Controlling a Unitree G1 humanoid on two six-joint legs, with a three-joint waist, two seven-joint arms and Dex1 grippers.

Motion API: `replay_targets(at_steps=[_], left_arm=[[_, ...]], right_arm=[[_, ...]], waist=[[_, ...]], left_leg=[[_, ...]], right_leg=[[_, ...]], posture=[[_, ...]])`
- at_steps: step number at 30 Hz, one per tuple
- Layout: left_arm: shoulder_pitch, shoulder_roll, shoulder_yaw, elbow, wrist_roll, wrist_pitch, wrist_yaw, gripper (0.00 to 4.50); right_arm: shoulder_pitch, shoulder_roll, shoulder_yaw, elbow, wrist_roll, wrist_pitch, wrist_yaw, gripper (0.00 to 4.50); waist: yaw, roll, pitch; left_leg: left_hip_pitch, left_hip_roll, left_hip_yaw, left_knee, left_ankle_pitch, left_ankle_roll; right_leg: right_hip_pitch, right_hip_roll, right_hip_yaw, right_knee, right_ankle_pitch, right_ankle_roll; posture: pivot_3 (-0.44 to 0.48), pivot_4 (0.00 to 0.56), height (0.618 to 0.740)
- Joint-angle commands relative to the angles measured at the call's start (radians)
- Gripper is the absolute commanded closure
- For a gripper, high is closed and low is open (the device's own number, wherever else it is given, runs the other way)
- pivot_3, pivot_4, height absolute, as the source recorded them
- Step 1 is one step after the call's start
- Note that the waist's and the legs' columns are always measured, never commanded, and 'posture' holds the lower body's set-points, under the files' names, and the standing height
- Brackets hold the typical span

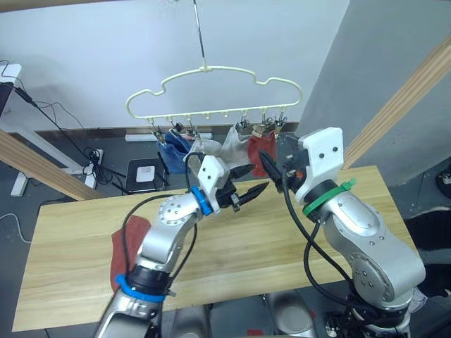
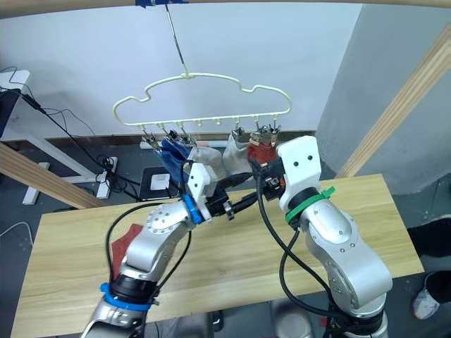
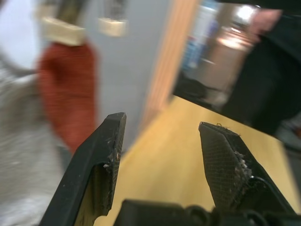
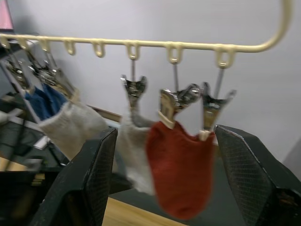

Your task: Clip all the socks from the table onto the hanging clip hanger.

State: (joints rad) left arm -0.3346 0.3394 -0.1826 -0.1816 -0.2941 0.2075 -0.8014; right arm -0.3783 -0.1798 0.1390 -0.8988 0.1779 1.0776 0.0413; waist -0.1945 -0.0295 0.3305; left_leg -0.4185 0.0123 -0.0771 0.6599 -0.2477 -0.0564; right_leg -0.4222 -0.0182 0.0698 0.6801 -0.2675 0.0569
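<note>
While blue socks, two grey socks and one rust-red sock already hang clipped on the hanger, a second red sock remains on the table, and the left gripper and right gripper hold their fingers spread, empty.

Rust-red sock on table, largely arm-hidden

Hanging clip hanger: cream wire frame, upper centre of the frame, carrying clipped socks, namely blue, two light grey and one rust-red sock on the rightmost clips. A second rust-red sock lies flat on the light wood table, lower left of the frame.
</note>
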Motion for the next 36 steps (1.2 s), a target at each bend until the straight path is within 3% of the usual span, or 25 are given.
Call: replay_targets(at_steps=[1,6,10,36], left_arm=[[0.014,0.062,0.052,-0.125,-0.110,0.072,-0.066,1.77],[0.000,0.162,0.125,-0.202,-0.194,0.168,-0.090,1.77],[-0.018,0.189,0.151,-0.229,-0.215,0.206,-0.071,1.73],[-0.102,0.206,0.170,-0.244,-0.243,0.260,-0.050,1.73]], right_arm=[[0.004,-0.012,-0.001,-0.016,-0.036,-0.043,-0.020,1.07],[0.011,-0.009,-0.012,0.021,-0.073,-0.064,-0.039,1.07],[0.006,0.002,-0.011,0.042,-0.089,-0.073,-0.039,1.95],[-0.115,0.108,-0.008,0.358,-0.153,-0.262,-0.052,1.95]], waist=[[-0.001,0.000,0.000],[0.000,0.000,0.000],[0.001,0.000,0.000],[0.004,0.000,0.000]], left_leg=[[0.000,0.000,0.000,0.000,0.000,0.000],[0.000,0.000,0.000,0.000,0.000,0.000],[0.000,0.000,0.000,0.000,0.000,0.000],[0.000,0.000,0.000,0.000,0.000,0.000]], right_leg=[[0.000,0.000,0.000,0.000,0.000,0.001],[0.000,0.000,0.000,0.000,-0.001,0.002],[0.000,-0.001,0.001,0.000,-0.001,0.001],[0.000,-0.001,0.000,0.000,0.000,0.000]], posture=[[-0.309,0.307,0.740],[-0.281,0.306,0.740],[-0.272,0.304,0.740],[-0.239,0.284,0.740]])
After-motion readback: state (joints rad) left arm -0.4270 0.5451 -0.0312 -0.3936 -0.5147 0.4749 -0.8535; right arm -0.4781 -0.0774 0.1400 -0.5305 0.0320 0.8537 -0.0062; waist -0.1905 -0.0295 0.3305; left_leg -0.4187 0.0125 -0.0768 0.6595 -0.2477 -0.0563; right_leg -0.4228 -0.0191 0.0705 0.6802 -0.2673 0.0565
